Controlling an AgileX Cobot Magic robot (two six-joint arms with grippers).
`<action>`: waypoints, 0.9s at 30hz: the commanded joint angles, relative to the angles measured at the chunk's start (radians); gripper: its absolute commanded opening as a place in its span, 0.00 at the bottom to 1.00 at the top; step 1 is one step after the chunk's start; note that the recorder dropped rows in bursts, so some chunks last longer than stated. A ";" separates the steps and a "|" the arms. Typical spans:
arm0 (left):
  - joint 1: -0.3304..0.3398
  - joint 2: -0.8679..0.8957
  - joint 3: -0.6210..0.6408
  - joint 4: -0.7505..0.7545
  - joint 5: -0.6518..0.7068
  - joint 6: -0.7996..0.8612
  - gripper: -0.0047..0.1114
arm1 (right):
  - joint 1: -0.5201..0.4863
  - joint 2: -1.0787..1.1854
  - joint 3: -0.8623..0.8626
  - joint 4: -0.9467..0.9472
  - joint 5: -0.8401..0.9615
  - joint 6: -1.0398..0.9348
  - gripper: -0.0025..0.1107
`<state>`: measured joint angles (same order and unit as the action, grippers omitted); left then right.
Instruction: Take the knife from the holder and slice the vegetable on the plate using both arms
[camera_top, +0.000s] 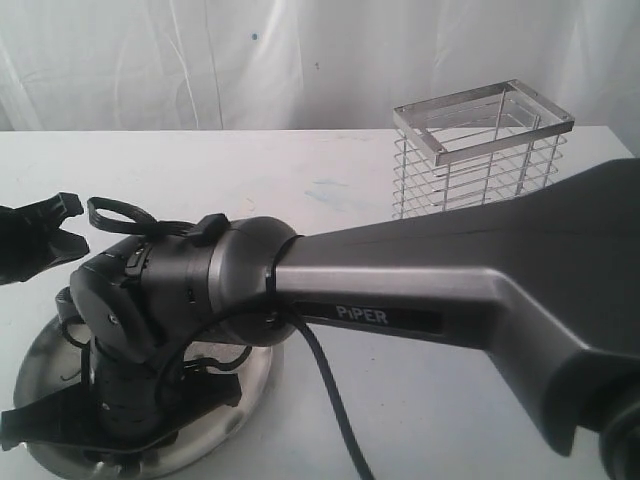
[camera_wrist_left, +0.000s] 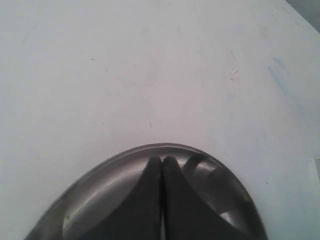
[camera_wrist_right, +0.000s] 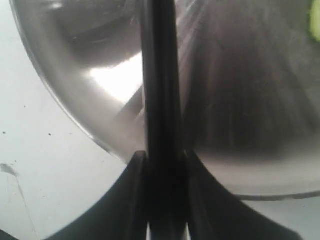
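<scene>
1. The right arm, the one with the grey PiPER link, reaches across the white table from the right. It bends down over the plate at the lower left of the exterior view.
2. Right gripper: the jaws are drawn in narrow on the knife, with a black finger pressed to each side of it. Nothing else is in the grip.
3. The knife runs straight out from between those fingers, a slim dark bar over the plate's shiny, scratched surface. I can't tell whether its edge touches the metal or hangs just above it.
4. The vegetable is only a blurred sliver of green at the border of the right wrist view. It is on the plate, off to one side of the knife and apart from it. I can't tell whether it is whole or cut.
5. Left gripper: the jaws are fully closed, the two black fingers flat against each other with nothing between them. It hangs over the plate's rim, with bare table beyond.
6. The holder stands upright toward the back right of the table, well apart from the plate.
7. A black cable drops from the right arm's wrist joint toward the front of the exterior view.
</scene>
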<state>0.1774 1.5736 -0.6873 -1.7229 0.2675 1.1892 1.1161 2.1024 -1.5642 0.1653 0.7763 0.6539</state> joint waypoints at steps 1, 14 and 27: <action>0.000 0.001 -0.001 -0.021 0.062 -0.007 0.04 | 0.004 -0.005 0.002 -0.007 0.038 0.005 0.02; 0.000 0.003 -0.001 -0.021 0.127 0.071 0.04 | 0.004 0.008 0.002 0.025 0.015 -0.028 0.02; -0.002 0.003 -0.001 -0.021 0.196 0.155 0.04 | 0.004 0.028 0.002 0.097 -0.018 -0.076 0.02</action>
<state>0.1774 1.5736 -0.6873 -1.7229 0.4168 1.3288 1.1161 2.1303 -1.5642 0.2622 0.7687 0.5921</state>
